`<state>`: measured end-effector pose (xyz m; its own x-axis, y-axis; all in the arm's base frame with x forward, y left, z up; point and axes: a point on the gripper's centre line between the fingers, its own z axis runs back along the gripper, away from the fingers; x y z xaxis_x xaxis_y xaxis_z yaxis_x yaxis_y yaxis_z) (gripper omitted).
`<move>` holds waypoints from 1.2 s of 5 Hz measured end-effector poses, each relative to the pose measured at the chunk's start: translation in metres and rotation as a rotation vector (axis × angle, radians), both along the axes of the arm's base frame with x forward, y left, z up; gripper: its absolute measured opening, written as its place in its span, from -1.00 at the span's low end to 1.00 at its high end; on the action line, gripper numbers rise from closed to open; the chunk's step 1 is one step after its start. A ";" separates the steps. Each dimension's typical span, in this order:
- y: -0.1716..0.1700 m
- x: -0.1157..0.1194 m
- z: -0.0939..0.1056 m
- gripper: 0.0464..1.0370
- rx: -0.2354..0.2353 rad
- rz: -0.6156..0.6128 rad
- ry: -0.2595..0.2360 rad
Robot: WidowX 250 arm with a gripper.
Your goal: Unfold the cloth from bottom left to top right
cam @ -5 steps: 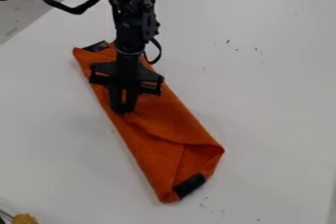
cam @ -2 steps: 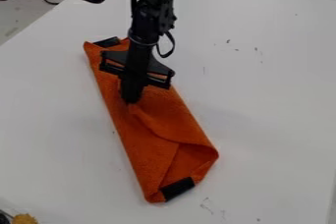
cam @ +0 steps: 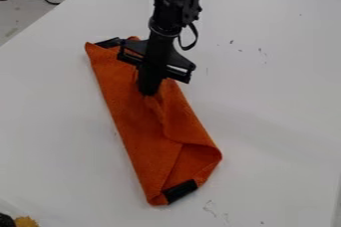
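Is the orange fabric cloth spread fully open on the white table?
No, the cloth lies as a long folded strip, one flap overlapping another toward its lower end.

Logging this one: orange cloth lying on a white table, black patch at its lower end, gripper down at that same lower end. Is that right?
Not quite: in the camera view, the gripper is at the upper part of the orange cloth, away from the lower end. The white table and the black patch at the lower end are right.
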<state>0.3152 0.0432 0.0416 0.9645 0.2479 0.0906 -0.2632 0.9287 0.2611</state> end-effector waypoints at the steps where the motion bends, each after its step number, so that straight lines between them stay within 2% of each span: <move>1: -0.021 0.015 0.009 -0.98 -0.016 -0.076 -0.034; 4: -0.069 0.056 -0.012 -0.98 -0.077 -0.272 -0.009; 5: -0.077 0.067 -0.016 -0.98 -0.083 -0.323 -0.006; 6: -0.085 0.073 -0.011 -0.94 -0.085 -0.344 -0.018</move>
<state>0.3881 -0.0421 0.0305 0.9914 -0.0839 0.1009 0.0651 0.9820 0.1772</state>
